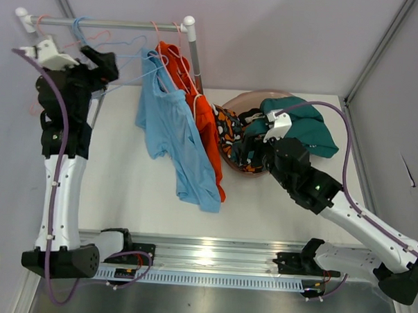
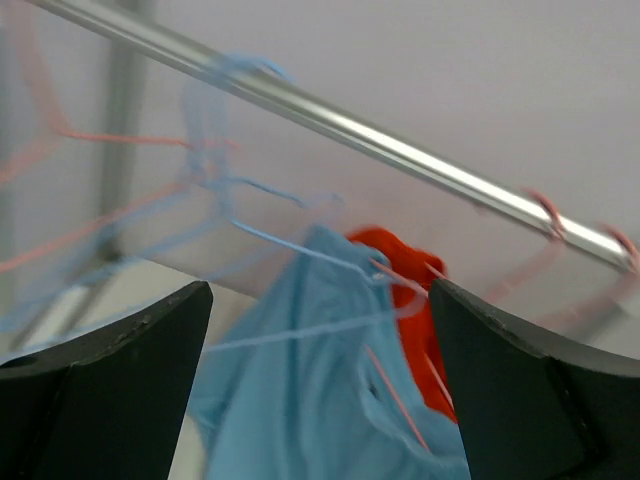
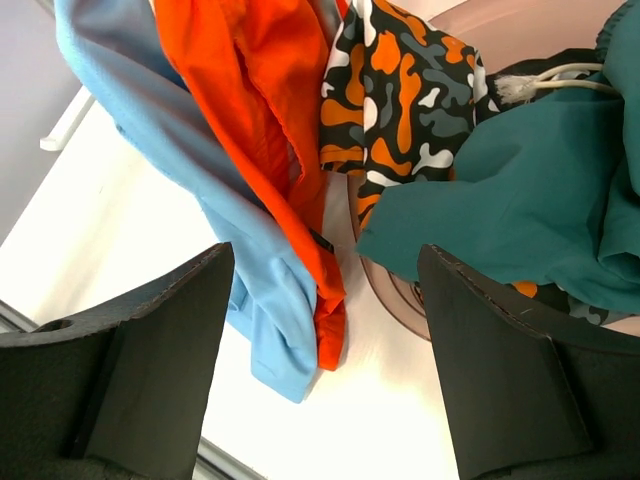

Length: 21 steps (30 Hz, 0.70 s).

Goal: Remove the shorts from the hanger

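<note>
Light blue shorts (image 1: 171,137) hang from a pink hanger (image 1: 145,60) on the rail (image 1: 104,22). Orange shorts (image 1: 203,121) hang on a pink hanger just to their right. My left gripper (image 1: 104,60) is raised beside the rail, left of the blue shorts, open and empty. In the left wrist view the light blue shorts (image 2: 310,390) and orange shorts (image 2: 400,260) hang ahead, between the fingers (image 2: 150,350). Patterned shorts (image 1: 227,129) and teal shorts (image 1: 307,126) lie in a bowl (image 1: 248,97). My right gripper (image 1: 249,148) hovers open over the bowl's near side, holding nothing.
Empty pink and blue hangers (image 1: 96,37) hang on the rail's left part. The rack's upright post (image 1: 195,55) stands right behind the orange shorts. Walls and a metal frame (image 1: 377,49) close off the back and right. Bare white table (image 1: 124,187) lies in front of the hanging shorts.
</note>
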{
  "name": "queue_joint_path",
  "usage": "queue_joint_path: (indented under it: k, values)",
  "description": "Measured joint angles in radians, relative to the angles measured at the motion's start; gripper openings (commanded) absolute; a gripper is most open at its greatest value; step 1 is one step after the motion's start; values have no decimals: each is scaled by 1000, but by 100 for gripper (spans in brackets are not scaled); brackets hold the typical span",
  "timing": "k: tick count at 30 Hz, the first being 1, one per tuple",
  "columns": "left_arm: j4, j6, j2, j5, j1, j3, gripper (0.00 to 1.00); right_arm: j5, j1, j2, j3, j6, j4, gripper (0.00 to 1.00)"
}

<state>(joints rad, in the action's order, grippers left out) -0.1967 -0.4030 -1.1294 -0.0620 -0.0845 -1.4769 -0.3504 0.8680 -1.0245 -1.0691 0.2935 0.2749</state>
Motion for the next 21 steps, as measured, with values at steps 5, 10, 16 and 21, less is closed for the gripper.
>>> queue_joint_path:
  k: [5, 10, 16, 21]
  values:
    - [-11, -40, -102, 286, 122, 11, 96, -15, 43, -40, -97, -17, 21, 80]
    - [-4, -124, -200, 451, 163, 11, 95, -44, 111, -64, -147, -29, 5, 80]
    - [57, -194, -234, 505, 179, 19, 93, -78, 146, -85, -147, -36, 6, 80]
    - [144, -241, -259, 515, 189, 64, 78, -87, 149, -95, -147, -42, 1, 79]
